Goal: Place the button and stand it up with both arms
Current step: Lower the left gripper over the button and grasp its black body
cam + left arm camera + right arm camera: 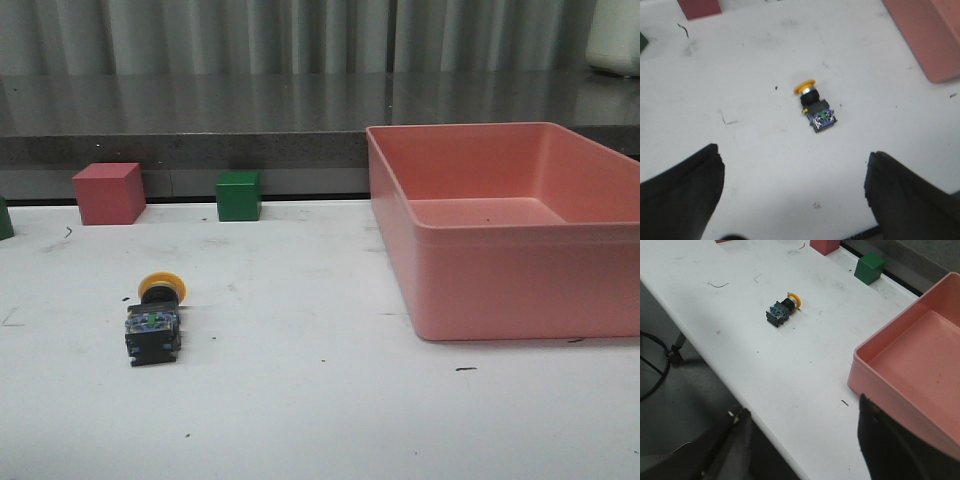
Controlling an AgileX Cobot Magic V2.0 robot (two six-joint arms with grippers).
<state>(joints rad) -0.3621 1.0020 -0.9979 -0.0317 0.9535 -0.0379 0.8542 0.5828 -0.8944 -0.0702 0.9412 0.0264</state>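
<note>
The left gripper (792, 195) hangs spread wide, the right gripper (800, 445) likewise parted. The button (155, 320) lies toppled at eight o'clock on the table (320, 400), probably light, rigid, top-heavy; grasp the squared black body.

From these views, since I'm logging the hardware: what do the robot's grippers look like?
Only fingertips show. The left gripper has two broad, matte black fingers with blunt, angled ends. The right gripper shows one black finger and one blurred, greyer finger. No markings or gripper cables are visible.
</note>
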